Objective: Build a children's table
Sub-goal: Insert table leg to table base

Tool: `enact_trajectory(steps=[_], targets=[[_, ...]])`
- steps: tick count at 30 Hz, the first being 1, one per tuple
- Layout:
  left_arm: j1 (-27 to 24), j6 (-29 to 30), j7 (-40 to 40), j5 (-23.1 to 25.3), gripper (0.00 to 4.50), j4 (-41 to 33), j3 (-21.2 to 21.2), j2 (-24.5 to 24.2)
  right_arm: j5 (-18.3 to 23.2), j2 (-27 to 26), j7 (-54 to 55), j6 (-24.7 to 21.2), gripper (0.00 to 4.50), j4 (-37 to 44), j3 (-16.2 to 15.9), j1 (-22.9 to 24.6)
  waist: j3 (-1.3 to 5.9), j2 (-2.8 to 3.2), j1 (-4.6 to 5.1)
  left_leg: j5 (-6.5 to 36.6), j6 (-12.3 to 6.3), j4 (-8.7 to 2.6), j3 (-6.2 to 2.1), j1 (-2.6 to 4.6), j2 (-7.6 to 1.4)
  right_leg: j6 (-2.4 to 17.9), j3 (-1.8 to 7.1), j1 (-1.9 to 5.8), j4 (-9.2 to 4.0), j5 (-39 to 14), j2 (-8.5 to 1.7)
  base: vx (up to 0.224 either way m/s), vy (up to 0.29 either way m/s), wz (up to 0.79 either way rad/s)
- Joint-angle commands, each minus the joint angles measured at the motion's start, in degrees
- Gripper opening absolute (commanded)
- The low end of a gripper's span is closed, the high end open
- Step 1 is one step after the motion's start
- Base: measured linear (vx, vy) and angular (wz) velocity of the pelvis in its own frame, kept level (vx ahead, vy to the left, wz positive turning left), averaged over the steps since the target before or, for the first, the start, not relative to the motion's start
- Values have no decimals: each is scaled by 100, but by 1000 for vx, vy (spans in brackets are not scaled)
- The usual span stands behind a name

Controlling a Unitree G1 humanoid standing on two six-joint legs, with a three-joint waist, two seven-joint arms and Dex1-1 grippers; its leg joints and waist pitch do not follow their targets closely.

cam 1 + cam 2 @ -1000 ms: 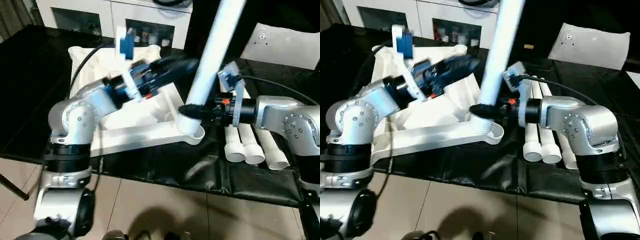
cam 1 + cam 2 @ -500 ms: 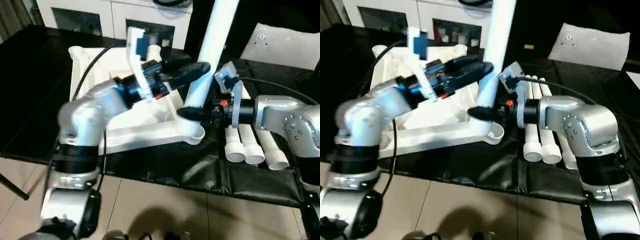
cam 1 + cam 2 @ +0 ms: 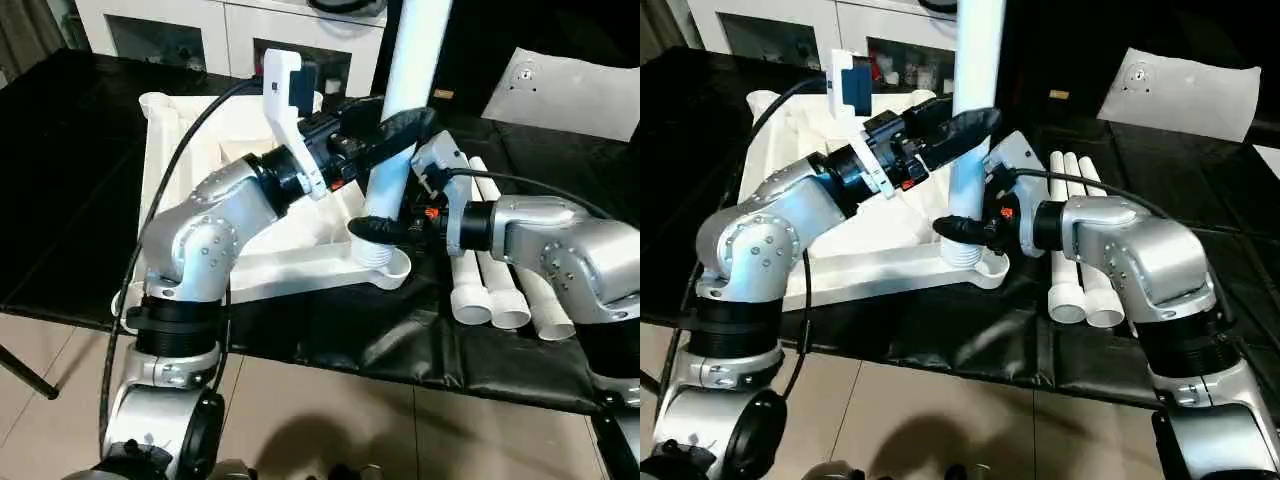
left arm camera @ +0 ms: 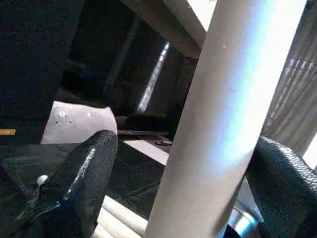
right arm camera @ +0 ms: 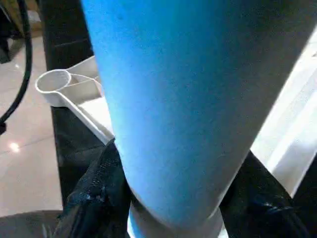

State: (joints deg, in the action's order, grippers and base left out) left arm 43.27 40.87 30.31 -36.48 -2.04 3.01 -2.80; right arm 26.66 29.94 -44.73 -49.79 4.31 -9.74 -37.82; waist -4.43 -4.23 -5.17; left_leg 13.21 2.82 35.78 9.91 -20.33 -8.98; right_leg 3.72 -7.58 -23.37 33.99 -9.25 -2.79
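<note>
The white tabletop [image 3: 300, 272] lies underside up on the black-covered table. One white leg [image 3: 410, 70] stands nearly upright in its near right corner socket [image 3: 394, 266]. My right gripper [image 3: 384, 228] is shut on the leg's base just above the socket; in the right wrist view the leg [image 5: 188, 99] sits tight between both fingers [image 5: 99, 198]. Higher up, my left gripper [image 3: 400, 130] straddles the same leg and is open. In the left wrist view the leg [image 4: 223, 114] runs between its spread fingers [image 4: 84, 173].
Three more white legs [image 3: 500, 290] lie side by side right of the tabletop, under my right forearm. A white cabinet [image 3: 230, 30] stands behind the table and a white slab [image 3: 570, 85] lies at the back right. The table's front edge [image 3: 400, 370] is close below.
The leg has swung from a rightward tilt to nearly upright in the socket. My left gripper has moved right to the leg and opened around it. The right gripper kept its hold.
</note>
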Motion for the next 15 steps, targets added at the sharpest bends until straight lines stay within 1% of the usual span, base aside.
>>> enact_trajectory(steps=[1, 5, 8, 10, 15], targets=[[-10, 12, -258, 51, 390, -151, -27, 92, -70, 24, 40, 147, 196, 51, -88, 64, 491, -48, -11, -326, -498, -333, -169, -37, -392, -143, 417, 431, -454, -1870, -612, 0, 0, 0], [-21, -27, -449, 116, 390, -164, -32, 135, -149, -22, 112, 235, 196, 9, -74, 90, 495, -54, -7, -315, -514, -325, -168, -39, -387, -145, 415, 434, -454, -1882, -606, 0, 0, 0], [-35, -139, -491, 294, 390, -136, -107, 90, -128, -81, 134, 250, 196, -27, -9, 76, 488, -48, -3, -310, -548, -328, -167, -35, -376, -216, 413, 425, -479, -1933, -598, 0, 0, 0], [-51, -257, -548, 458, 390, -123, -170, 66, -96, -144, 154, 242, 196, -50, 61, 63, 490, -44, 3, -310, -551, -329, -173, -30, -387, -235, 412, 423, -475, -1922, -601, 0, 0, 0], [-55, -431, -739, 804, 390, -101, -309, 13, -103, -202, 159, 246, 196, -65, 104, 54, 494, -40, 2, -360, -561, -329, -183, -30, -407, -147, 421, 429, -443, -1765, -617, 0, 0, 0]])
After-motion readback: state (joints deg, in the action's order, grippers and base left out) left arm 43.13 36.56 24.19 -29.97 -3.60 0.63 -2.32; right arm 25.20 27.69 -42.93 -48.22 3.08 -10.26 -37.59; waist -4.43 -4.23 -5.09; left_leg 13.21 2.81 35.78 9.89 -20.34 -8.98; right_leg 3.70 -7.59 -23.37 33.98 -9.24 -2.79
